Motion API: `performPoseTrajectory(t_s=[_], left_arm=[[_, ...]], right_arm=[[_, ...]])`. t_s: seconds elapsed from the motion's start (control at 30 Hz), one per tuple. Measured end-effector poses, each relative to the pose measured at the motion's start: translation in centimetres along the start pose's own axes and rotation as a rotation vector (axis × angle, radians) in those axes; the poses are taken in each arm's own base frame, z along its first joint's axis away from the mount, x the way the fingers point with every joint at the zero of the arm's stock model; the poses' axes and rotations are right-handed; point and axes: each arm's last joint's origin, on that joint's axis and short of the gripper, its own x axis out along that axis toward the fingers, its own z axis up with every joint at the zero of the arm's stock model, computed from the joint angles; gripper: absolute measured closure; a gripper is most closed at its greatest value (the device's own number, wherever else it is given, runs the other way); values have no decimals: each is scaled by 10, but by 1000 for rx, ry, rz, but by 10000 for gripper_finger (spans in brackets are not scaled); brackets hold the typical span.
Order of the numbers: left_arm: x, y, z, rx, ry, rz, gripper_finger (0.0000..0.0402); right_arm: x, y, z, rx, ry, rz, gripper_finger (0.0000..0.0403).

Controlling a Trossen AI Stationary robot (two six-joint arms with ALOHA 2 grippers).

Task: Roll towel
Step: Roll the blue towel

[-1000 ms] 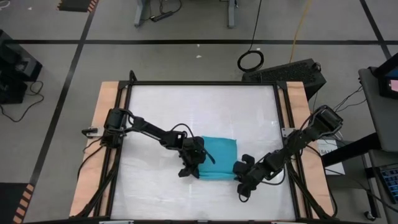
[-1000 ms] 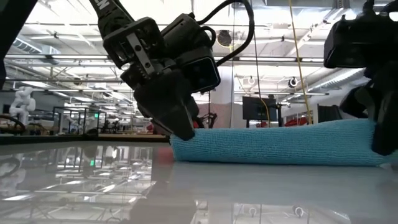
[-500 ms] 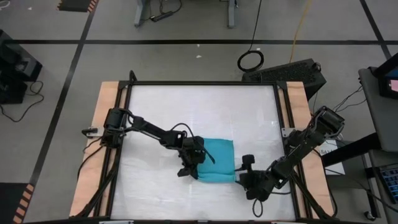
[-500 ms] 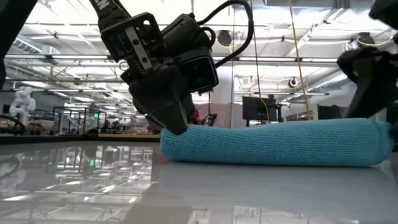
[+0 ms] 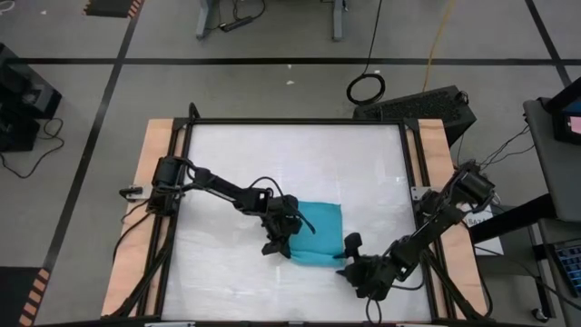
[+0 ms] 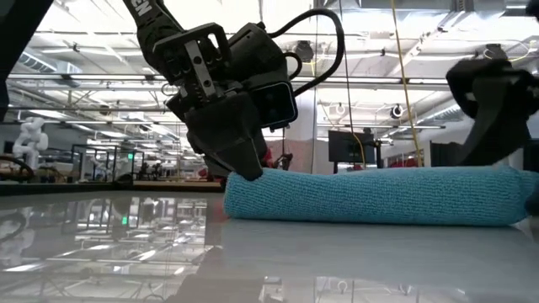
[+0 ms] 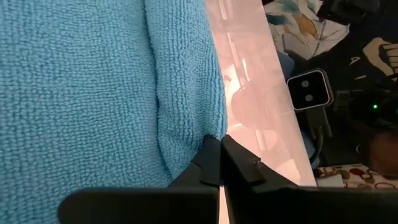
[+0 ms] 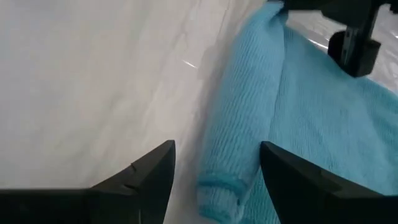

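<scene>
High view: the left tool (image 5: 280, 243) sits at the left end of the towel (image 5: 320, 235), its fingers pressed together with the tips on the cloth's rolled edge. The left wrist view shows the two dark fingertips (image 7: 219, 157) meeting in a closed point right at the towel's (image 7: 93, 93) rolled hem, beside the bare white worktop (image 7: 249, 93); whether any cloth is pinched between them cannot be told. In the low view the left tool (image 6: 244, 168) comes down from above and touches the top of the left end of the towel (image 6: 379, 195), which lies as a long, low turquoise roll across the glossy worktop (image 6: 168, 261).

The right tool (image 5: 352, 252) is just off the towel's right near corner, fingers spread wide and holding nothing. In the right wrist view its two dark fingers (image 8: 149, 171) stand well apart, with the end of the rolled part of the towel (image 8: 236, 143) between them but not touched; the flat part of the cloth spreads beyond the roll. In the low view the right tool (image 6: 493, 101) is a dark shape above the right end of the roll.

The towel lies in the near middle of the white worktop (image 5: 272, 154), partly rolled from its near edge, the rest flat. Wooden side rails (image 5: 145, 182) flank the worktop.
</scene>
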Motion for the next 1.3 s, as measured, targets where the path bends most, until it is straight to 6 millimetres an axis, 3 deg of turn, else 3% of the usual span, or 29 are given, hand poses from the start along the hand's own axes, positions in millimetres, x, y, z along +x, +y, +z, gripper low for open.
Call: performPoseTrajectory(t_s=[0.17, 0.3, 0.6, 0.9, 1.07, 1.3], left_arm=[[0, 0, 0, 0, 0, 0, 400], [0, 0, 0, 0, -1, -1, 400], [0, -1, 0, 0, 5, -24, 400], [0, -4, 0, 8, 11, -28, 400], [0, -17, 2, 57, 5, -26, 400], [0, -34, -3, 143, 32, 124, 400]], right_arm=[[10, 3, -8, -26, 39, -28, 181], [17, 1, -11, -1, 53, -60, 210], [21, -4, -13, 102, 84, -47, 389], [21, -22, -3, 454, 135, 89, 398], [22, -34, 4, 648, 181, 215, 398], [23, -48, 12, 794, 192, 306, 400]])
